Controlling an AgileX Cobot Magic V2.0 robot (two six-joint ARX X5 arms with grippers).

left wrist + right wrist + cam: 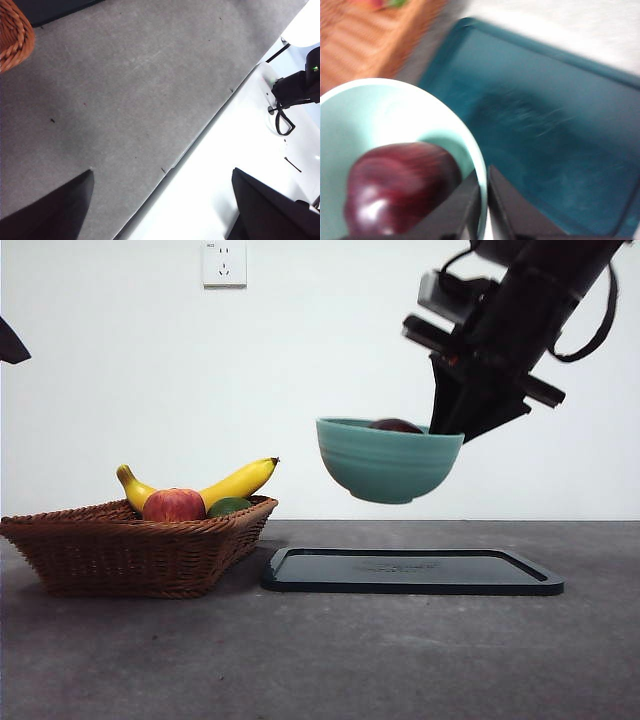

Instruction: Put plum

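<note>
Table [320, 660]: grey and matte, running the whole width of the room's near side, with everything else standing on it or hanging above it
Tray [412, 571]: dark teal, flat and low-rimmed, lying bare just beside the basket; in the right wrist view it fills the ground beneath the bowl
Basket [120, 555]: woven wicker, off to one side, holding a banana [235, 483], a red-and-yellow apple [174, 505] and a dark green fruit [229, 506]
Right gripper [450, 425]: comes down big and dark from the upper corner, its two jaws pinched together on the bowl's rim, one inside the wall and one outside
Bowl [388, 462]: pale teal, ribbed, lifted clear of the table and hanging roughly level above the tray, nothing under it but air
Plum [400, 187]: glossy dark maroon, sitting loose in the bottom of the bowl close to the clamped rim; from the front only its top peeks over the edge
Left gripper [160, 205]: waits off to the side over bare table, jaws spread wide, nothing between them
Step in hand: looks to me like the carry, bowl and plum travelling together towards the tray
Next move: I'd say a slow, level descent onto the tray, keeping the rim pinch firm so the bowl doesn't tip and roll the plum out, then letting go only once the base rests flat
</note>
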